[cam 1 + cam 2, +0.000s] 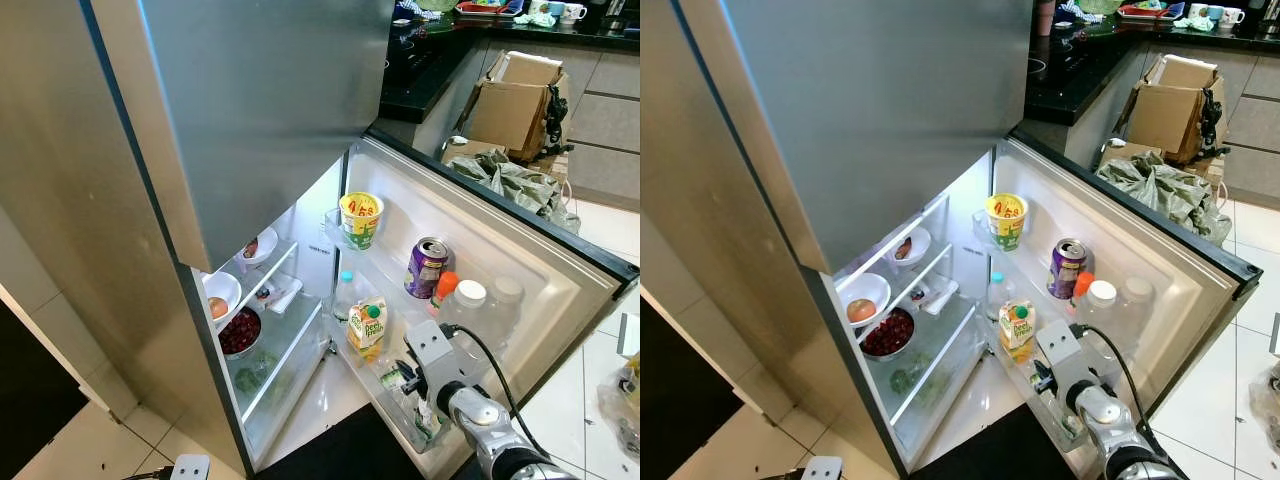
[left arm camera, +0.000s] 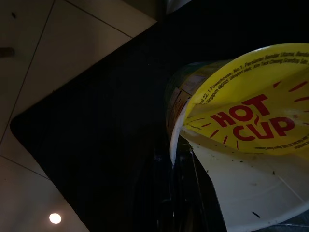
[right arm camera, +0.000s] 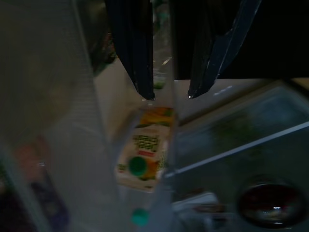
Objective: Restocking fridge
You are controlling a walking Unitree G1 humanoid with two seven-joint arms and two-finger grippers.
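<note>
Fridge door [image 1: 520,255], head views: swung wide open, its shelves stocked. Upper door shelf holds a yellow noodle cup [image 1: 360,218], a purple can [image 1: 426,267], an orange-capped bottle [image 1: 444,288] and two clear white-capped jars [image 1: 470,305]. Lower door shelf holds a juice carton [image 1: 367,325] with a green cap and a teal-capped bottle [image 1: 344,293]. Right gripper [image 1: 425,408] reaches down into the bottom door bin, just beside the carton. Fridge interior [image 1: 265,330]: a small bowl [image 1: 258,247] on the top shelf, a white bowl with fruit [image 1: 219,293] below it, a bowl of dark cherries [image 1: 239,331] lower still, greens in the drawer. Cardboard box [image 1: 515,105] and a crumpled bag [image 1: 515,183] lie beyond the door.

Left wrist view: a second cup, lid reading HOT CUP [image 2: 241,140], peeled partly back, sits close against the camera over a dark mat [image 2: 87,145]; grip state cannot be told.

Right wrist view: two black fingers [image 3: 133,53] parted, nothing between them, poised above the juice carton behind a clear bin wall.
</note>
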